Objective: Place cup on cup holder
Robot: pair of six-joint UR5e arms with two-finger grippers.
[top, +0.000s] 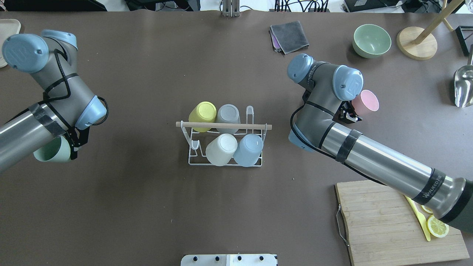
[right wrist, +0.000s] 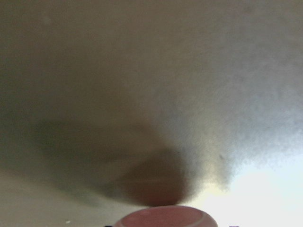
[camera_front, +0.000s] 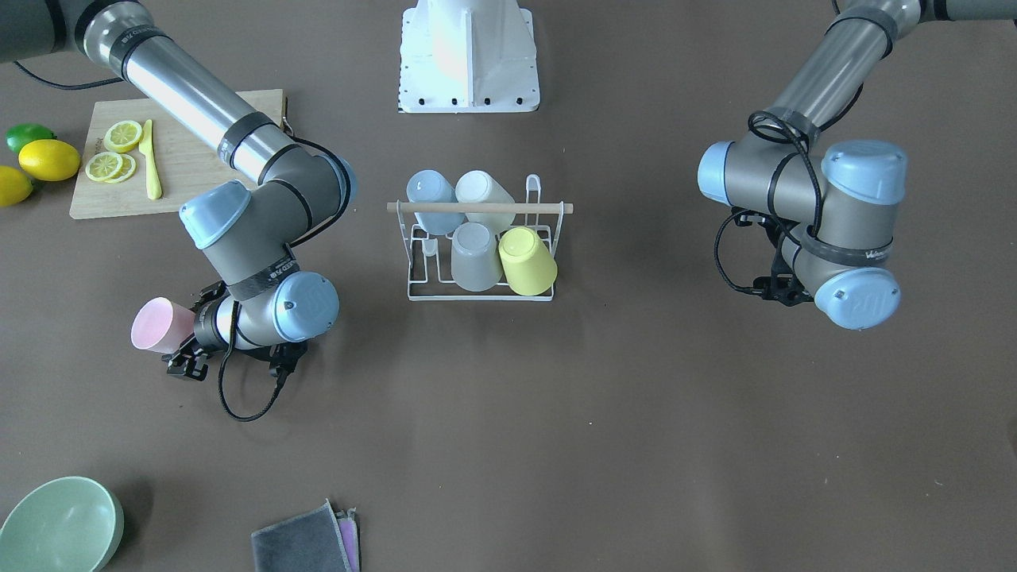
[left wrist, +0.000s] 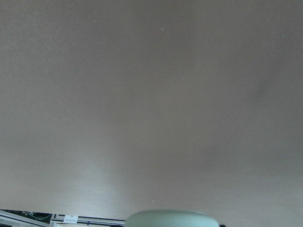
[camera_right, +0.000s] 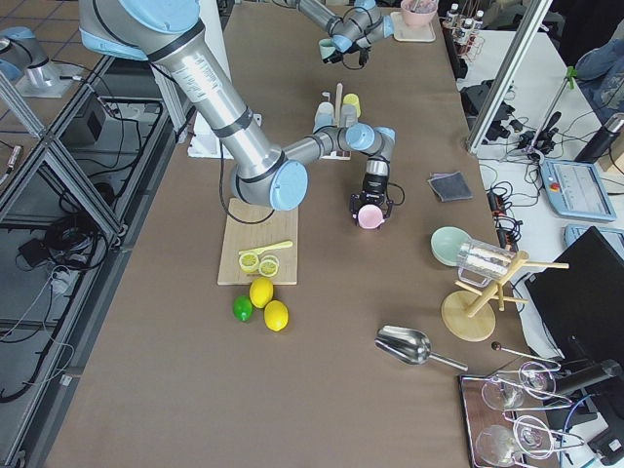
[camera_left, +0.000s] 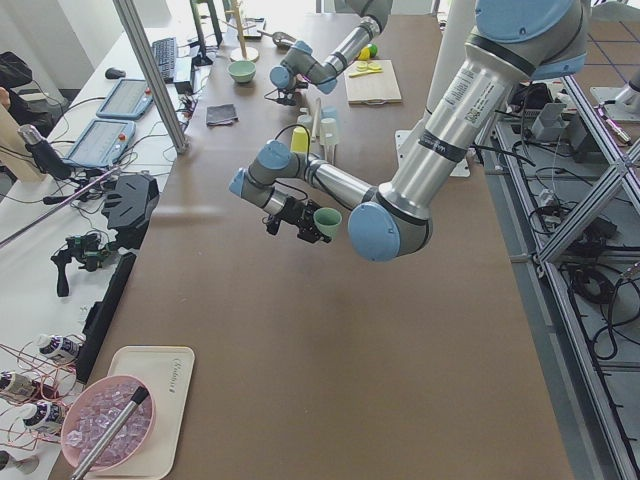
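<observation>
The table [top: 147, 207] is one long brown matte surface, and the side views show a lab around it: aluminium frames on my side, and a white desk with tablets [camera_left: 115, 120] and cables on the operators' side. The cup holder [top: 223, 126] stands at the middle of the table between my two arms and well apart from both. It already carries four upturned cups: yellow [top: 202, 112] and grey [top: 228, 114] on the far row, white [top: 221, 149] and blue [top: 248, 149] on the near row. One prong at each end is bare. My right gripper [top: 349, 112] is closing on a pink cup [top: 366, 100], which lies on its side with its mouth turned away from the rack. My left gripper [top: 75, 142] grips a pale green cup [top: 51, 151], clear of the table in the left side view. The overhead view shows that green cup, but the front-facing view hides it under my left wrist. The front-facing and right side views show the whole cutting board [camera_front: 183, 171], with lemon slices [camera_front: 111, 155], a yellow knife [camera_front: 151, 159], two lemons [camera_front: 49, 159] and a lime [camera_front: 28, 137] beside it. The overhead and right side views add a wooden stand [top: 417, 47] and a metal scoop [top: 463, 87] past the green bowl [top: 371, 40] and the grey cloth [top: 290, 36]. Each wrist camera gives only bare tabletop, with a cup's rim at the lower edge.
</observation>
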